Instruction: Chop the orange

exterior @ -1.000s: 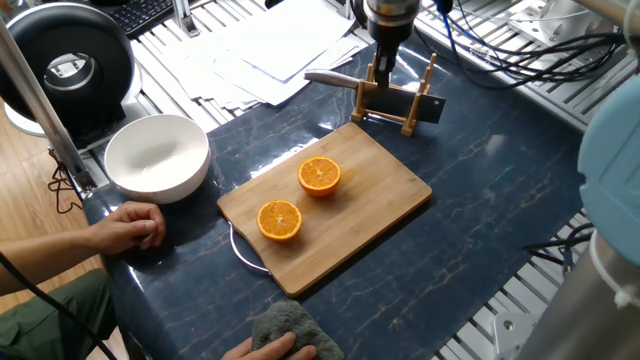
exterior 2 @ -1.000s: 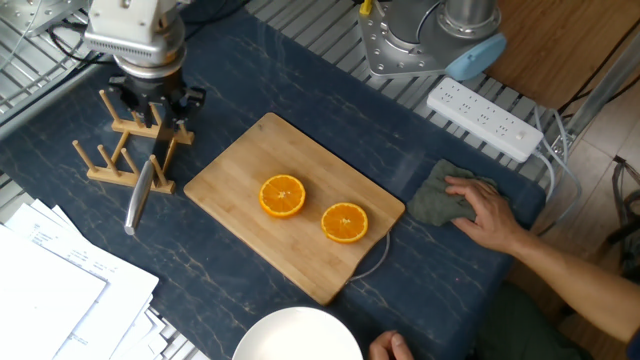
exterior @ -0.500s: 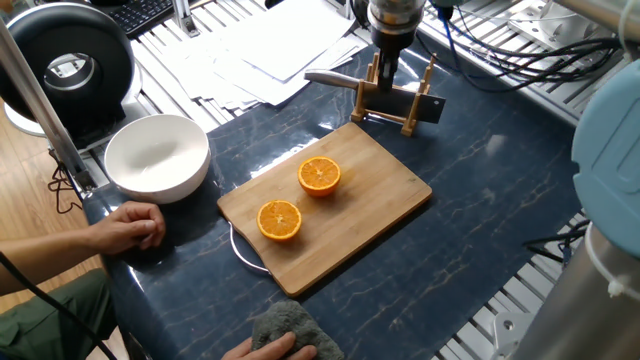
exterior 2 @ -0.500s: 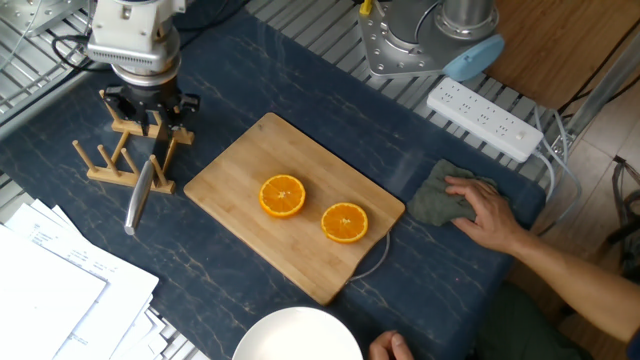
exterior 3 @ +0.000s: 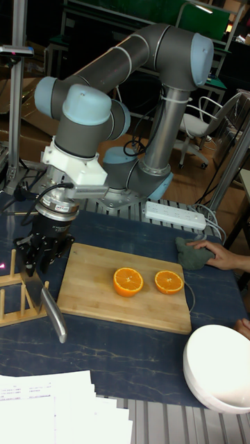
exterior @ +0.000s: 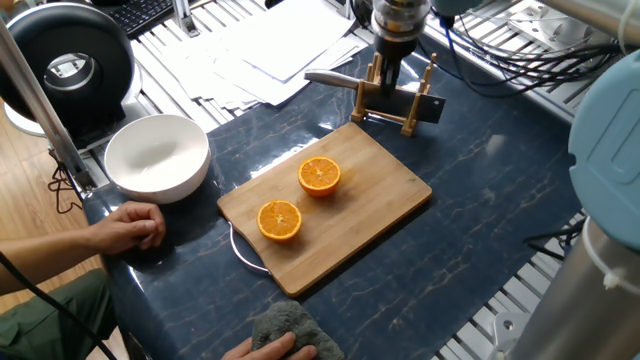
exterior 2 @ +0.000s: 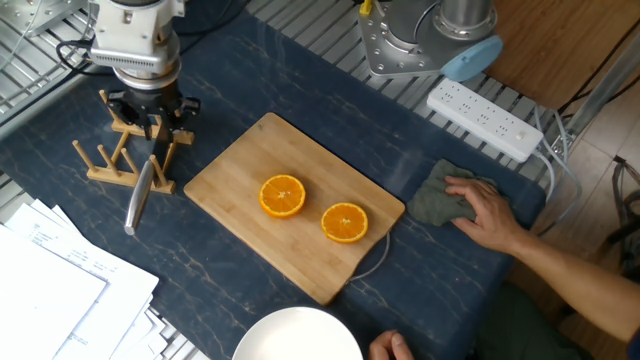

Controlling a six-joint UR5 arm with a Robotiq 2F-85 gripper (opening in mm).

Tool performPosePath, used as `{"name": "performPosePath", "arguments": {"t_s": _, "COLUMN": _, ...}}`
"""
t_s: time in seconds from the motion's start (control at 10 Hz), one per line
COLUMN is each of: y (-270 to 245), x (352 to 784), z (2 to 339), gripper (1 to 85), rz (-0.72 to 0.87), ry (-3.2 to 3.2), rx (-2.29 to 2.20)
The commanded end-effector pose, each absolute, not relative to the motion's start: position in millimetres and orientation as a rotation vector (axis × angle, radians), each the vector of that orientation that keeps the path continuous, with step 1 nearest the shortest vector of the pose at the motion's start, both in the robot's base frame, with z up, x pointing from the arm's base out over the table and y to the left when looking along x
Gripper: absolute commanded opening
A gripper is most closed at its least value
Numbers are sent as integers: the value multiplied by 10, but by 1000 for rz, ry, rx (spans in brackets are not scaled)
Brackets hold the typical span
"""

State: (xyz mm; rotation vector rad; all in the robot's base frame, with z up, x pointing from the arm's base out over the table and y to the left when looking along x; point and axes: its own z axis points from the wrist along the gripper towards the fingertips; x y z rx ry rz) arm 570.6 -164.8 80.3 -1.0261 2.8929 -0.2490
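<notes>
In the tall fixed view, you see the wooden rack at the far left of the dark marbled surface, with the knife resting in it, handle slanting down and forward past the rack's edge. The hand sits directly over the knife blade, its dark fingers on either side of it; you cannot tell from any view whether they grip the blade or merely straddle it. In the other fixed view the hand hangs over the rack, and the handle points toward the sheets of paper.

To the right of the rack lies the wooden cutting board. On it you find the orange, already in two halves, both cut face up: the left half near the board's middle and the right half just beside it, apart from it and nearer the board's right edge. A thin wire loop projects from under that edge.

Further right, a person's hand rests on a grey cloth on the surface, in front of a white power strip. At the lower right stands a white bowl, with fingertips of another human hand just above its rim
</notes>
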Motion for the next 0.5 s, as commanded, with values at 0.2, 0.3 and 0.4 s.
{"name": "performPosePath", "arguments": {"t_s": 0.2, "y": -1690, "x": 5707, "z": 680, "gripper": 263, "rz": -235, "ry": 2890, "rx": -994}}
{"name": "performPosePath", "arguments": {"t_s": 0.3, "y": -1676, "x": 5685, "z": 675, "gripper": 217, "rz": -222, "ry": 2902, "rx": -974}}
{"name": "performPosePath", "arguments": {"t_s": 0.4, "y": -1670, "x": 5676, "z": 674, "gripper": 97, "rz": -214, "ry": 2917, "rx": -929}}
